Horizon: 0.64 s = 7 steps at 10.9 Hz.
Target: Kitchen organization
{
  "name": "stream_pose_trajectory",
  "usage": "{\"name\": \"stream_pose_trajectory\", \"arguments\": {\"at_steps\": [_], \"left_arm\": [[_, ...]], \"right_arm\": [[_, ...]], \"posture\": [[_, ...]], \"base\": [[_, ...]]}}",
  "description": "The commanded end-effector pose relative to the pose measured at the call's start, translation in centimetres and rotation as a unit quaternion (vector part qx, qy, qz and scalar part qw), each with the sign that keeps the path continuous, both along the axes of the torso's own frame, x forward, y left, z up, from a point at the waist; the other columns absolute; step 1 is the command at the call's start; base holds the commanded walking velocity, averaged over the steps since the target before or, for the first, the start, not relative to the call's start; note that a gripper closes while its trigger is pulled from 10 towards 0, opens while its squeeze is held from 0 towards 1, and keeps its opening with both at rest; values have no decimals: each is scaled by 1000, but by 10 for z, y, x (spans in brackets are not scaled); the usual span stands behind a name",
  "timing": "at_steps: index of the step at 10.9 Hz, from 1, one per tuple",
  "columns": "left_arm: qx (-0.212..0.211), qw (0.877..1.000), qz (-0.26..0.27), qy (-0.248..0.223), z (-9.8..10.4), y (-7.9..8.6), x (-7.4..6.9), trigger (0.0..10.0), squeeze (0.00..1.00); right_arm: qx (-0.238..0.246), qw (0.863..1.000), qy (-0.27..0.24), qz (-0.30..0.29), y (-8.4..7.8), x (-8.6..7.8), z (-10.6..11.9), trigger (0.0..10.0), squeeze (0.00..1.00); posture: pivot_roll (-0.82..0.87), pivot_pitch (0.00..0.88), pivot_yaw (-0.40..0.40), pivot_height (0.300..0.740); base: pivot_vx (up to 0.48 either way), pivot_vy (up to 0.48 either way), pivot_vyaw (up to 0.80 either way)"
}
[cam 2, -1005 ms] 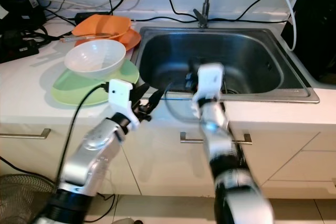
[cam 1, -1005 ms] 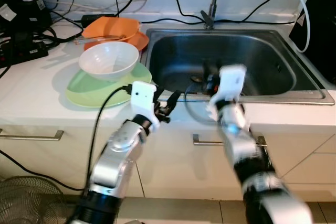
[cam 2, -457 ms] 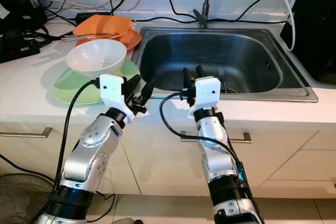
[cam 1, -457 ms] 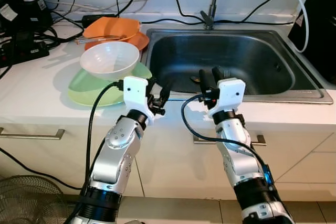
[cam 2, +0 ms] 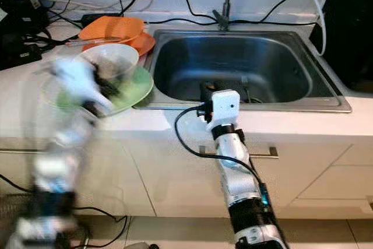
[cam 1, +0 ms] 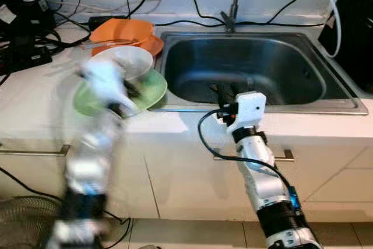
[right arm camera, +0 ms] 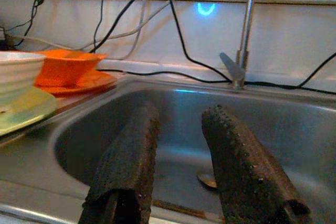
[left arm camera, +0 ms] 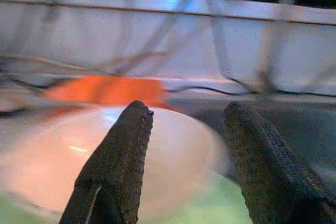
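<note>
A steel sink (cam 1: pixel 326 86) is set in the white counter (cam 1: pixel 35 109), and beside it a pale green plate (cam 1: pixel 152 88) carries a white ribbed bowl (cam 1: pixel 133 62), where the blurred left gripper (left arm camera: pixel 186 145) hovers spread, while the right gripper (right arm camera: pixel 181 145), fingers parted, points into the basin.

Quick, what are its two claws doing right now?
Left gripper: open, empty, at the white bowl.
Right gripper: open, empty, over the sink.
</note>
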State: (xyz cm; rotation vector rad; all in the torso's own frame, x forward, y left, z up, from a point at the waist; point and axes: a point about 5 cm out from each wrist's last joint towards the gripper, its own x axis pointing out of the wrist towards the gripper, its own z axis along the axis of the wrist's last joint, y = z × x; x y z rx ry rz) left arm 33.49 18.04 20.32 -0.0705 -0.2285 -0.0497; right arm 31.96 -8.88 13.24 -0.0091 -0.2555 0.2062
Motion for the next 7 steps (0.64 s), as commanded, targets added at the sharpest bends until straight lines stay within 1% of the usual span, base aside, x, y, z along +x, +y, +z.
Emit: {"name": "stream_pose_trajectory", "arguments": {"at_steps": [1,2,3,4,5,6,7], "left_arm": [[-8,999,35,5,4,16,4,10000,0],[-11,999,53,6,9,32,9,10000,0],[0,998,60,22,12,46,14,10000,1000],[-20,994,81,64,6,57,23,10000,1000],[-33,993,77,84,3,56,28,10000,1000],[-63,991,68,100,4,51,36,10000,0],[-72,990,66,99,6,50,38,10000,0]], "right_arm": [[-5,1000,1,3,2,2,2,10000,0],[-5,1000,2,2,3,2,2,10000,0],[-6,1000,3,2,3,3,2,10000,0],[-7,1000,4,1,3,4,2,10000,0],[-7,1000,4,1,3,5,3,10000,0],[-8,1000,4,-1,2,6,4,10000,0],[-8,1000,3,-1,2,6,4,10000,0]], "posture": [[124,0,46,740],[122,0,49,740],[125,0,49,740],[123,0,50,740],[122,0,47,740],[113,0,48,740],[111,0,48,740]], "base": [[0,0,0],[0,0,0],[0,0,0],[0,0,0],[0,0,0],[0,0,0],[0,0,0]]}}
